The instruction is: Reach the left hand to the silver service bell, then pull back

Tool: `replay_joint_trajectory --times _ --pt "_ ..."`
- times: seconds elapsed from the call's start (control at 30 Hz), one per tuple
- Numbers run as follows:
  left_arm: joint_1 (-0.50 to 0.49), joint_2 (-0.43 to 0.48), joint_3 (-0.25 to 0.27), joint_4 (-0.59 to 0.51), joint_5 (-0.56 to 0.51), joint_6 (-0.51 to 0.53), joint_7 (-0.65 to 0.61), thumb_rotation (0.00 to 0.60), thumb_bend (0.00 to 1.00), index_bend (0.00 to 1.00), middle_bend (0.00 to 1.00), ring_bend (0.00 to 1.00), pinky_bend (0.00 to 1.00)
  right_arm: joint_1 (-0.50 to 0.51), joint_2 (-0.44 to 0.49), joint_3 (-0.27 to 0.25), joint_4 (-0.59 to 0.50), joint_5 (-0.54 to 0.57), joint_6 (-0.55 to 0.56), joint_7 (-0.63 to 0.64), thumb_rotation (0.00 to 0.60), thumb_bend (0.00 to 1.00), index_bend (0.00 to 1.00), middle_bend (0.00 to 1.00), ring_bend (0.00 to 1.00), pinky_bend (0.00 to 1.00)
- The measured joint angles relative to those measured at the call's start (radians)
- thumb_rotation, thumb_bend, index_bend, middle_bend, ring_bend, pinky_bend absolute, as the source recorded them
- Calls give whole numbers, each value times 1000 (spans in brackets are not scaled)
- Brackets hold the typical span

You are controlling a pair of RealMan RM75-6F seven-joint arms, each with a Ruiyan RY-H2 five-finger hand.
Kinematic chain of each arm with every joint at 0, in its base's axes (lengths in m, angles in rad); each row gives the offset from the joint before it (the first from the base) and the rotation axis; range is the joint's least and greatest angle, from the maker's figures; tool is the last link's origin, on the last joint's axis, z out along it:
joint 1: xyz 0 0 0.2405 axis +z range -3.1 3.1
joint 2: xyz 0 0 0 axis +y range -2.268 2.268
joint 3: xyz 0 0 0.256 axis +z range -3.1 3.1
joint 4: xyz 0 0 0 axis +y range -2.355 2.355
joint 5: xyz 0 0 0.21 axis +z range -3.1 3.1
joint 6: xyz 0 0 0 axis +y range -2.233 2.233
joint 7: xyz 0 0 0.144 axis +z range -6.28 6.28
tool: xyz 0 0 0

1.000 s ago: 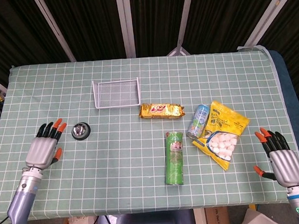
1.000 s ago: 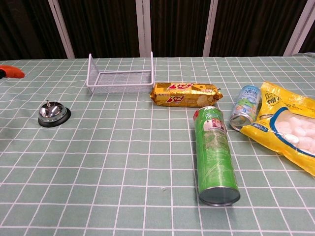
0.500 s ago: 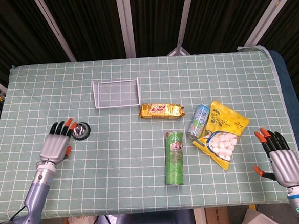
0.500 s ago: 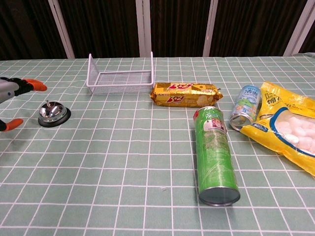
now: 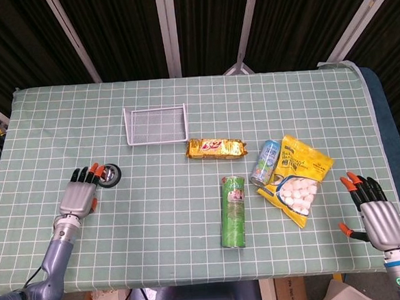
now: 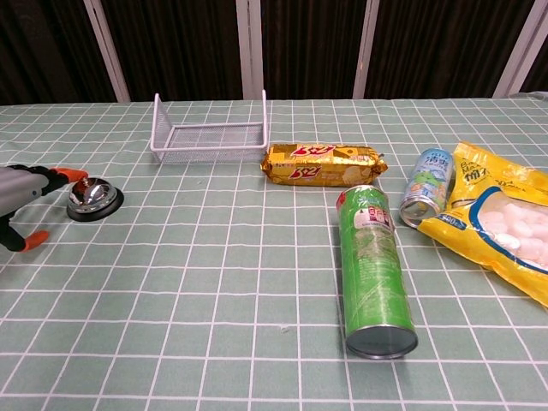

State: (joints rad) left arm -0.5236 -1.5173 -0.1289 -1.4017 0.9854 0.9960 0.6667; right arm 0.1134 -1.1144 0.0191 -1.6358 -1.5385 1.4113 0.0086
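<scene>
The silver service bell (image 5: pixel 109 175) sits on the bench (image 5: pixel 183 110) toward its left edge, roughly midway between the far and near edges, on its dark round base. The left hand (image 5: pixel 79 194) lies low over the cloth just to the left of the bell and a little nearer the front edge, its fingers spread and pointing away toward the far edge, holding nothing; the orange fingertips (image 6: pixel 75 175) reach the bell's left side, and from the chest view they seem to meet its dome, though whether they actually touch it cannot be told. The thumb (image 6: pixel 34 241) sticks out apart from the rest, toward the near edge. Bare checked cloth runs between the hand and the left edge of the bench, and more lies between it and the front edge. Behind the bell, toward the far edge, stands a white wire basket (image 5: pixel 155 123), well apart from it. To the right of the bell a wide strip of cloth lies bare up to the biscuit packet (image 5: pixel 216 148) and the green crisp tube (image 5: pixel 234 211) lying on its side near the middle. Further right are a drink can (image 5: pixel 264 163) and a yellow bag of sweets (image 5: pixel 295 179), just beside each other. The right hand (image 5: pixel 377 213) rests near the front right corner, fingers apart and holding nothing, well apart from the bag.
</scene>
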Motion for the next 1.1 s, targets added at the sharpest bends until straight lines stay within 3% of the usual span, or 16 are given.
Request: replay_joint_trajectory --times 0.27,0.5,0.77,0.97,1.1 --pt "-10 4 3 1 1 11 -16 600 587 0 0 0 0 -1 0 -1 0 -2 2 2 600 247 0 0 0 0" --pt "-12 51 -20 -70 62 67 -62 600 558 0 0 0 0 -2 1 -1 0 -3 4 4 600 247 0 0 0 0" --pt "12 143 -40 -225 175 182 -130 600 243 0 0 0 0 -3 3 -1 1 -3 7 6 600 247 0 0 0 0" --pt "119 250 24 -349 284 323 -178 600 174 0 0 0 0 -3 1 1 5 -8 11 4 600 247 0 0 0 0" --pt "225 324 106 -381 388 438 -255 600 159 0 0 0 0 -3 -3 1 8 -12 15 -3 600 247 0 0 0 0"
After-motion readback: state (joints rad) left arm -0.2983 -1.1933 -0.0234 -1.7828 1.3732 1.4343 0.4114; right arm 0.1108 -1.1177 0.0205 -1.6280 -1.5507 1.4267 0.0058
